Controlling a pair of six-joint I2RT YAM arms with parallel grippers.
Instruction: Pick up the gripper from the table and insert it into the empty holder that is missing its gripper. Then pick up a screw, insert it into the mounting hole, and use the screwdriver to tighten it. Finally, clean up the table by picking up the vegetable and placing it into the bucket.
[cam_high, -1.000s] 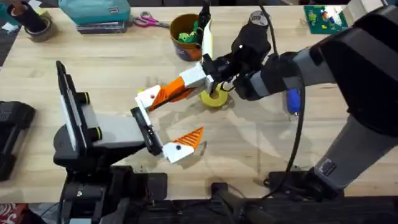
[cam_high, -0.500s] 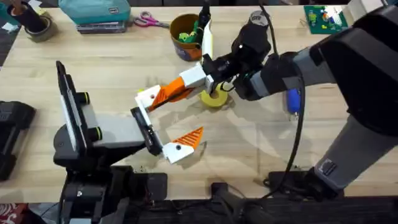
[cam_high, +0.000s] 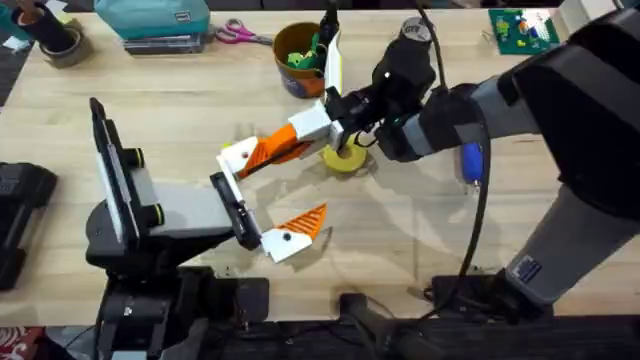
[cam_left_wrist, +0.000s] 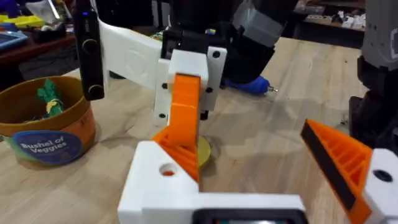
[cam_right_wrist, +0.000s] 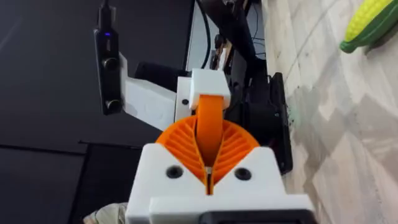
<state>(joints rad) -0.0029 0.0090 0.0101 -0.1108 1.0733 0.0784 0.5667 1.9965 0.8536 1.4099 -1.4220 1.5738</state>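
Orange ribbing marked the closed fingers of the right gripper (cam_high: 322, 128), whose white bases and orange pads met tightly in the right wrist view (cam_right_wrist: 209, 146). In the overhead view the tip of the right gripper's closed fingers lay against the upper white holder (cam_high: 238, 157) of the left gripper (cam_high: 262, 196). The left gripper stood wide open, its two fingers well apart: the lower one (cam_high: 290, 236) carried its own orange pad and gripped nothing.

From the left wrist camera the gripper (cam_left_wrist: 185, 118) stood nearly upright between the right arm's white base above and the holder (cam_left_wrist: 163, 180) below, with the padded finger (cam_left_wrist: 339, 163) off to one side.

A flat yellow ring (cam_high: 344, 157) lay on the wooden table (cam_high: 200, 110) just beside the right gripper. The bucket (cam_high: 300, 58), labelled on its side (cam_left_wrist: 45, 127) and holding green toy pieces, stood behind it near the table's far edge. The screwdriver (cam_high: 470, 162), blue, lay beyond the right arm's forearm. A yellow corn vegetable (cam_right_wrist: 370, 25) lay on the table in the right wrist view.
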